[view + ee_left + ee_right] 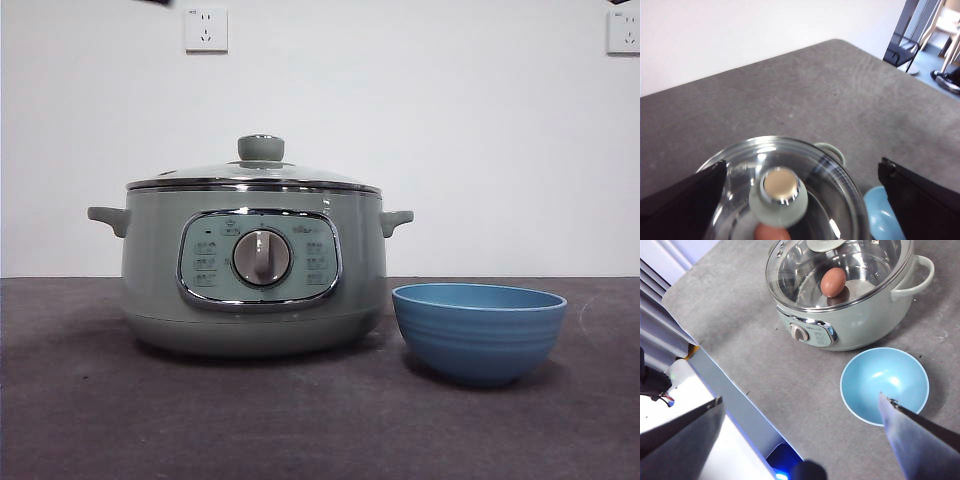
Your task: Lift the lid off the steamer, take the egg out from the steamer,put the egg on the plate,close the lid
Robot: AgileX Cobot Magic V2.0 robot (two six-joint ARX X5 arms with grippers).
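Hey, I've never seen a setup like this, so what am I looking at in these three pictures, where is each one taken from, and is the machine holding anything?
This is a robot with two arms at a table, each ending in a gripper with two black jaws. One picture comes from a low camera looking level across the table. The other two come from cameras on the arms' wrists, looking down past their own jaws.

On the grey table stands a pale green steamer with its glass lid on. Beside it sits a blue bowl, the plate, with nothing in it. Through the glass, the right wrist view shows a brown egg inside the pot.

The left gripper hangs above the lid's knob, jaws apart. The right gripper hangs near the bowl, also open. Neither holds anything.
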